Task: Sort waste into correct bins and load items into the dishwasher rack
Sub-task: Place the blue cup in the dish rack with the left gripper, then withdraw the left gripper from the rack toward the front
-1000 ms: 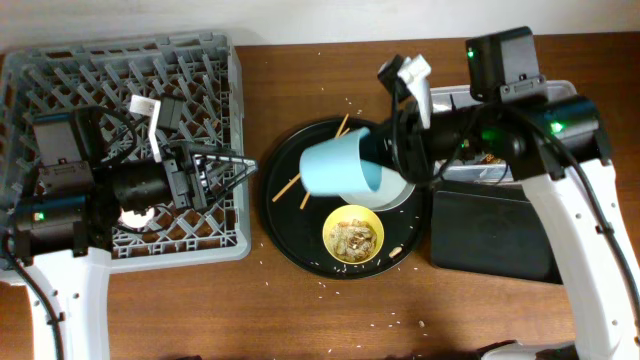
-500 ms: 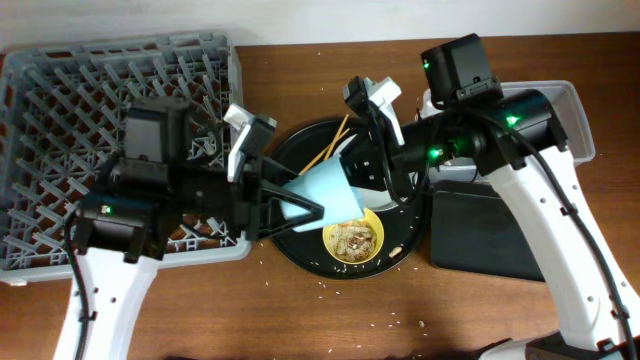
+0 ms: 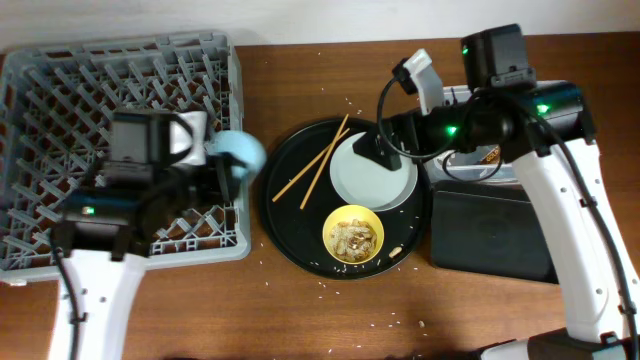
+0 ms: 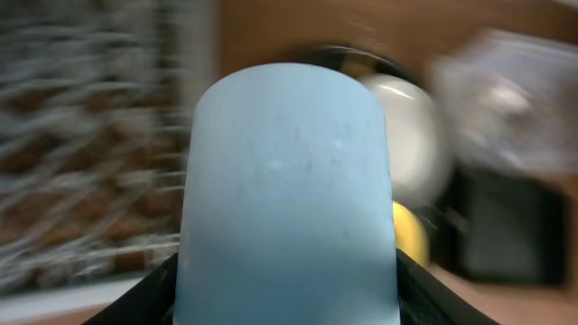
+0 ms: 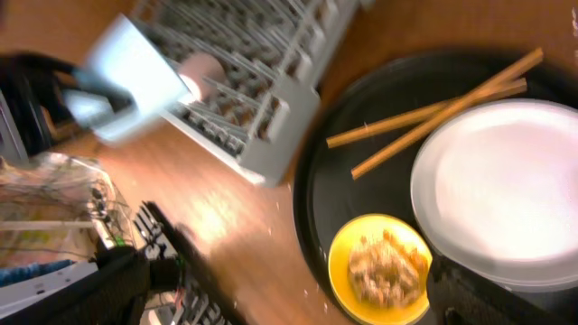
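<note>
- The left jaws (image 3: 228,166) grasp the small light-blue cup (image 3: 241,151), which hangs over the right edge of the grey dishwasher rack (image 3: 60,100).
- In the right wrist view a small pink cup (image 5: 203,65) sits among the rack's pegs.
- The right jaws (image 3: 376,150) stand released and empty above the pale grey plate (image 3: 372,182).
- The round black tray (image 3: 285,235) carries the plate, the wooden chopsticks (image 3: 315,172) lying crossed at its left, and a yellow bowl (image 3: 353,235) holding crumbly food scraps (image 3: 354,240).
- The shallow black rectangular tray (image 3: 495,240) lies just right of the round tray.
- The clear tub (image 3: 452,97) is mostly hidden under the right arm.
- Bare tabletop (image 3: 330,320), speckled with crumbs, runs along the near edge.
</note>
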Controlling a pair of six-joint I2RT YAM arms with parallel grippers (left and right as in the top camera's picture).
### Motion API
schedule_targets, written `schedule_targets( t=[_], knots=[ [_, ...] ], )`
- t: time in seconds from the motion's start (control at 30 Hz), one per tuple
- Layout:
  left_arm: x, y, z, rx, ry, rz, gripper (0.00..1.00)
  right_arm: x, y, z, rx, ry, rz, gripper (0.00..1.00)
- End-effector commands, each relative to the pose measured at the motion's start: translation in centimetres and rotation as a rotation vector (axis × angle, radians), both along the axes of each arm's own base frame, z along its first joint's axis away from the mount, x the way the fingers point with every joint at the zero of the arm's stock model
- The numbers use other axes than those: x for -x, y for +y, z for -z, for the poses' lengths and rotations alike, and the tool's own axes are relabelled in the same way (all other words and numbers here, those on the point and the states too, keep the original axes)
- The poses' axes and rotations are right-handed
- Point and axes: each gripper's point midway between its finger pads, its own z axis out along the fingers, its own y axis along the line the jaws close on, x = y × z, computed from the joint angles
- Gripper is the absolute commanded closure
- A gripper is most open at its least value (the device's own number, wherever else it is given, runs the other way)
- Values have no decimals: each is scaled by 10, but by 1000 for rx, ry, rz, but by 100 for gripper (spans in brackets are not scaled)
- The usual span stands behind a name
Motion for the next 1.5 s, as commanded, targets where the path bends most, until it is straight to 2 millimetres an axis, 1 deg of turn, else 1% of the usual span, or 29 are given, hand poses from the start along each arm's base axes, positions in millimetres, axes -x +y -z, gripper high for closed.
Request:
schedule_targets(
  t=[0.0,0.07,0.13,0.17,0.2,0.27,0.37,0.4,0.47,0.53,0.7,0.77,0.8,0.83,0.9,0.93,0.97,1.0,1.03,1.07,1.1,1.13,1.17,1.2,1.27,1.3,1.33,1.37,1.47],
  knots=[
    [-3,132,16,-263,68,-522,55,14,15,26,124,66,-4,2],
    [5,178,33,-274,158,-676,54,27,34,46,162,108,-71,1],
    [5,206,49,-261,217,-756,54,30,43,58,202,117,-95,1],
    [0,219,59,-248,240,-785,54,32,49,62,207,126,-112,2],
    [-6,229,71,-240,262,-802,54,33,54,66,212,135,-127,2],
    [-13,243,93,-238,312,-824,42,34,57,71,216,158,-123,2],
    [-21,272,118,-213,339,-883,42,35,57,72,219,165,-124,2],
    [-23,280,120,-189,328,-900,43,35,57,73,218,165,-124,2],
    [-17,295,119,-177,321,-944,43,34,57,73,219,165,-124,1],
    [-1,321,126,-150,344,-1019,43,34,57,73,219,165,-124,2],
    [-9,321,159,44,390,-992,42,37,56,74,224,178,-125,2],
    [-13,317,163,76,395,-975,42,37,56,74,225,179,-125,2],
    [-16,314,163,103,388,-962,27,37,56,74,225,179,-125,2],
    [-28,312,157,160,334,-938,1,38,55,74,226,181,-126,1],
    [-36,312,148,200,299,-919,1,38,55,74,226,181,-126,1],
    [-37,313,135,193,292,-910,1,38,55,74,226,181,-126,2],
    [-39,311,115,178,269,-882,1,37,55,74,226,180,-126,2],
    [-47,303,90,153,215,-789,1,36,56,73,222,171,-125,2],
    [-56,281,57,94,141,-629,1,30,59,71,210,146,-123,2],
    [-59,240,15,-18,59,-429,2,23,63,68,191,125,-103,2],
    [-58,221,-3,-123,14,-374,2,21,64,67,184,124,-95,2],
    [-51,216,-10,-206,21,-386,1,21,64,67,184,123,-95,2],
    [-42,199,-19,-242,25,-378,1,22,64,67,186,125,-95,2],
    [-34,168,-32,-241,-4,-291,11,22,64,67,185,124,-96,2],
    [-13,140,-60,-261,-85,-238,11,21,64,67,184,121,-95,1],
    [13,129,-89,-271,-178,-234,11,21,64,67,184,121,-95,2],
    [29,125,-102,-278,-224,-240,1,21,64,67,184,121,-95,1],
    [54,119,-118,-285,-280,-246,1,21,64,67,184,120,-95,2],
    [94,108,-143,-295,-398,-259,1,21,64,67,184,121,-95,2]
  ],
)
